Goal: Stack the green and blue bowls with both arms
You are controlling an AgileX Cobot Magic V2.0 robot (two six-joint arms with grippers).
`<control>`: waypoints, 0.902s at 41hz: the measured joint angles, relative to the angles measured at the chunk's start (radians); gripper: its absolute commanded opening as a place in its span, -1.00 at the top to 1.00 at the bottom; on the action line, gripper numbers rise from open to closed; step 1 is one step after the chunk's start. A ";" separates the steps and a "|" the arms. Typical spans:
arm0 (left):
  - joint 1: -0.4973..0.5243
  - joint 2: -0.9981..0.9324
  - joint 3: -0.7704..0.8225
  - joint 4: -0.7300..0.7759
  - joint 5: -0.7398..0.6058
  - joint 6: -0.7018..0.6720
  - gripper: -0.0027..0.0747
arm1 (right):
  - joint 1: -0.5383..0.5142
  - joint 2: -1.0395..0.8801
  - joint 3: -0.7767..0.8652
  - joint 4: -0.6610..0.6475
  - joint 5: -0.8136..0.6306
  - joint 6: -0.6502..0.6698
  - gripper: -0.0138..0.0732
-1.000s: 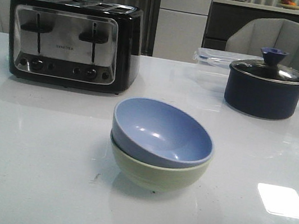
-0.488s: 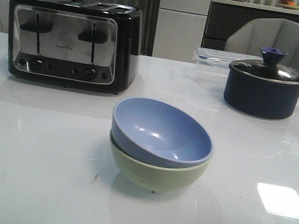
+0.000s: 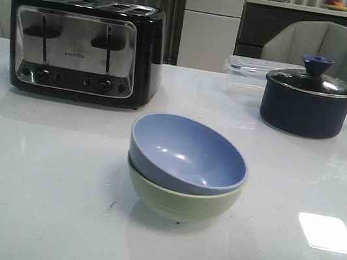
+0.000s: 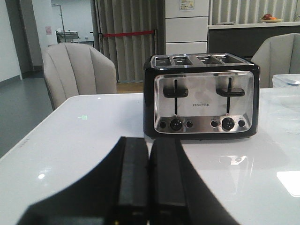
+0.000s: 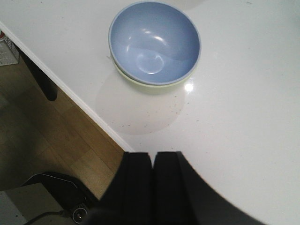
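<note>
Blue bowl (image 3: 188, 152) nested in green bowl (image 3: 181, 197), tilted a little so its rim rides higher on the toaster side; only the outer wall and a sliver of green rim visible, the green interior wholly hidden. Stack alone on white table (image 3: 37, 201), in front of toaster (image 3: 84, 46) and off to its right, well apart from it. From the right wrist camera, same stack seen from above: blue bowl (image 5: 154, 42) covering all but a thin crescent of green bowl (image 5: 150, 86). Right gripper (image 5: 152, 185) pulled back from the stack, not touching it, fingers pressed together with only a thin seam between, bases cut off by the picture's edge. Left gripper (image 4: 149, 183) likewise closed on nothing, pointed at toaster (image 4: 201, 96), bowls out of its sight. Neither arm visible from the front. Further right of toaster, a dark navy lidded pot (image 3: 307, 98), handle cut off at the edge; behind it a clear container (image 3: 249, 67), partly hidden, contents unreadable.
</note>
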 measured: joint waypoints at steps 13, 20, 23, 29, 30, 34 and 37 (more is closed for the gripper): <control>0.000 0.000 0.000 0.000 0.000 0.000 0.69 | 0.000 0.000 0.001 -0.001 0.000 0.000 0.55; 0.000 0.000 0.000 0.000 0.000 -0.002 0.69 | -0.058 -0.062 0.047 0.004 -0.013 0.000 0.55; 0.000 0.000 0.000 0.000 0.000 -0.002 0.69 | -0.138 -0.132 0.104 0.004 -0.055 0.000 0.55; 0.000 0.000 0.000 0.000 0.000 -0.002 0.69 | -0.298 -0.313 0.263 0.004 -0.211 0.000 0.55; 0.000 0.000 0.000 0.000 0.000 -0.002 0.69 | -0.325 -0.351 0.289 0.004 -0.249 0.000 0.55; 0.000 0.000 0.000 0.000 0.000 -0.002 0.69 | -0.399 -0.468 0.413 0.004 -0.371 0.000 0.55; 0.000 0.000 0.000 0.000 0.000 -0.002 0.69 | -0.429 -0.539 0.486 0.004 -0.455 0.000 0.55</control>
